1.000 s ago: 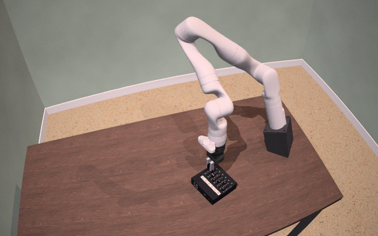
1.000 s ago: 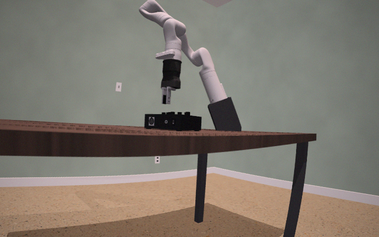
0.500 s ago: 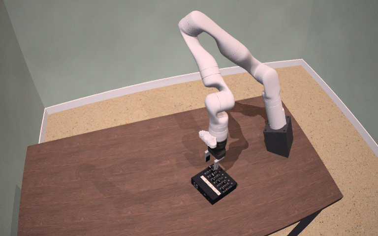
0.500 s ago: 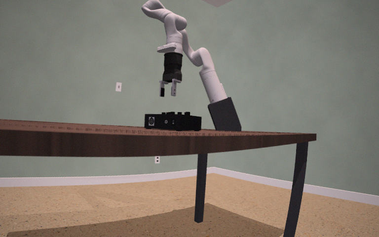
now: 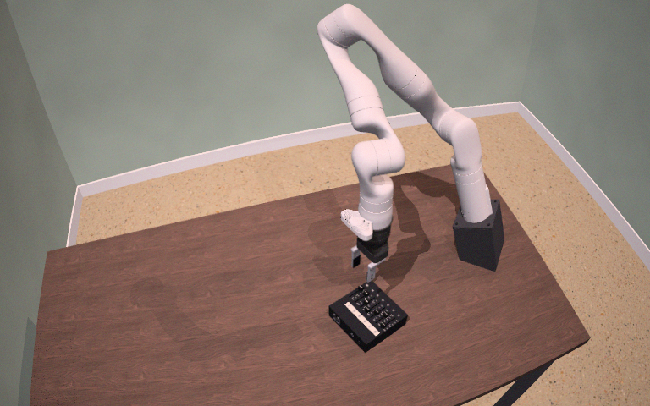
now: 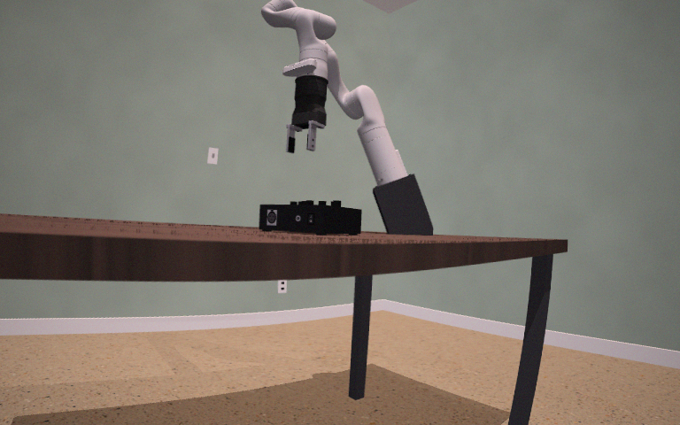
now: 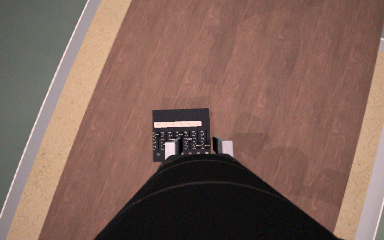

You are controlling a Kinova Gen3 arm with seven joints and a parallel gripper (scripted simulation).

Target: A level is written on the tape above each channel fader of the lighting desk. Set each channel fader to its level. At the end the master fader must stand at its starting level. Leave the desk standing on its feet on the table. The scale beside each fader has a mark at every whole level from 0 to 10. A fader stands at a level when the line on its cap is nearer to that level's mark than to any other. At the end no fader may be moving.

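The black lighting desk [image 5: 367,315] stands flat on the brown table, with a white tape strip [image 5: 363,320] along one side and a row of small faders [image 5: 378,306] beside it. It also shows in the side view [image 6: 310,219] and in the wrist view [image 7: 180,134]. The levels on the tape and the fader positions are too small to read. My gripper [image 5: 363,267] hangs well above the desk's far end, fingers wide open and empty. It shows high above the desk in the side view [image 6: 300,142], and its fingertips frame the desk's near edge in the wrist view [image 7: 198,148].
The arm's dark base block [image 5: 478,237] stands on the table to the right of the desk. The table's edges lie far from the desk on every side but the front. A sandy floor and grey-green walls surround the table.
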